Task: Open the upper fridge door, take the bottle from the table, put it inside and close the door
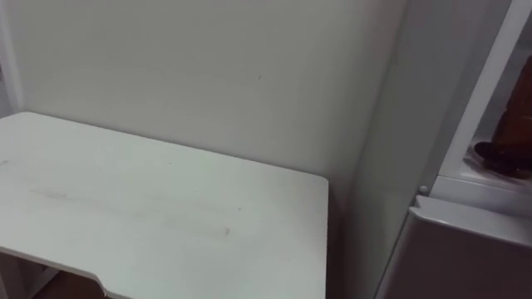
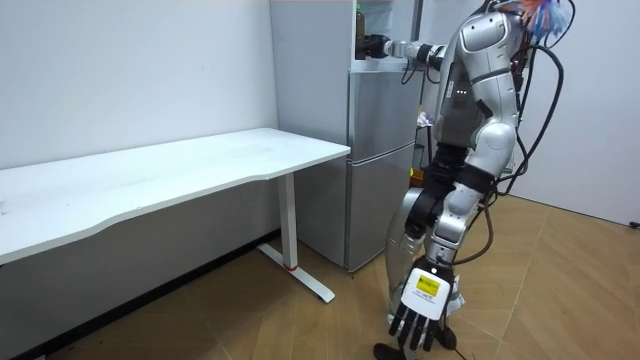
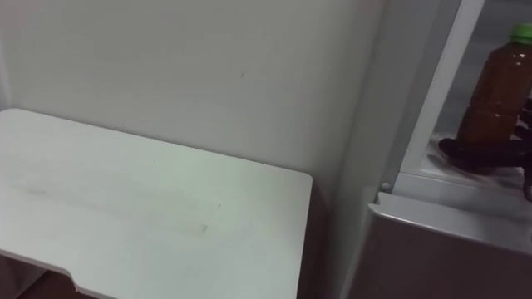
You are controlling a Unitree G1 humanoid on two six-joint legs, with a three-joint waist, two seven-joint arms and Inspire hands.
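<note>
No text can be read — the yellow label on the left hand is too small.

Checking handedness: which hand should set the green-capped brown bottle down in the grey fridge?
Right: the right hand is open beside the green-capped brown bottle inside the grey upper fridge; the left hand hangs low.

Clear glossy plastic bottle, smooth matt white table, satin grey metal fridge.
</note>
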